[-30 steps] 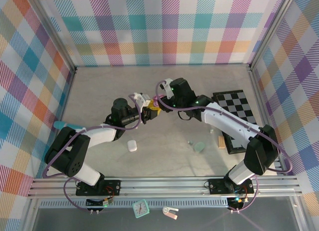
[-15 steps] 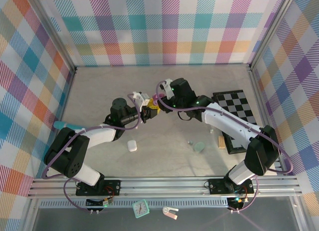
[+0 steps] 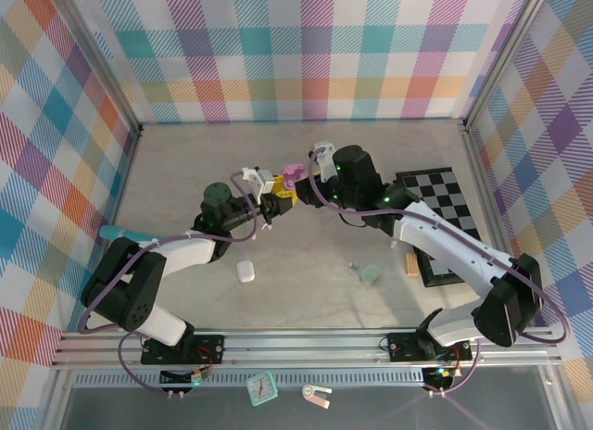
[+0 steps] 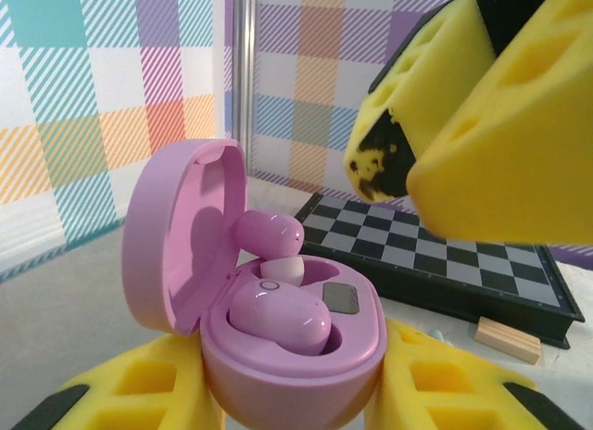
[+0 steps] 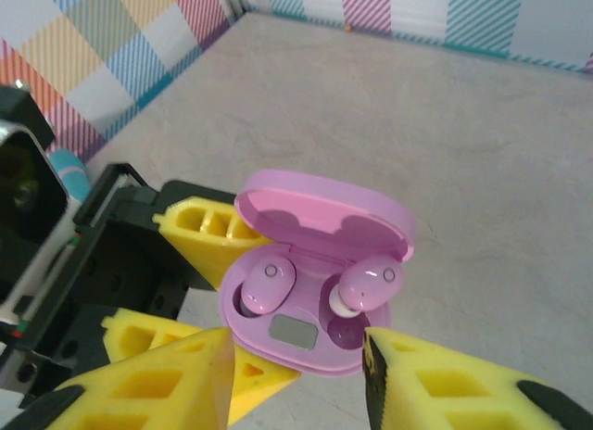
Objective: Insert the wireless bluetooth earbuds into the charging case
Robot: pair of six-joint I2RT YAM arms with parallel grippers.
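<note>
In its own wrist view the right hand (image 5: pixel 296 360) stands open, yellow fingers spread with nothing between them. Just beyond the fingertips is the pink charging case (image 5: pixel 320 221), lid up, held above the bench (image 5: pixel 482 152). The seated earbud (image 5: pixel 269 284) lies down in its well. The leaning earbud (image 5: pixel 369 284) tilts, pale tip down into the well nearer the right finger, perhaps not fully home. Farther back, the left hand (image 3: pixel 276 200) grips the case's base, so any pressing falls to the right hand.
</note>
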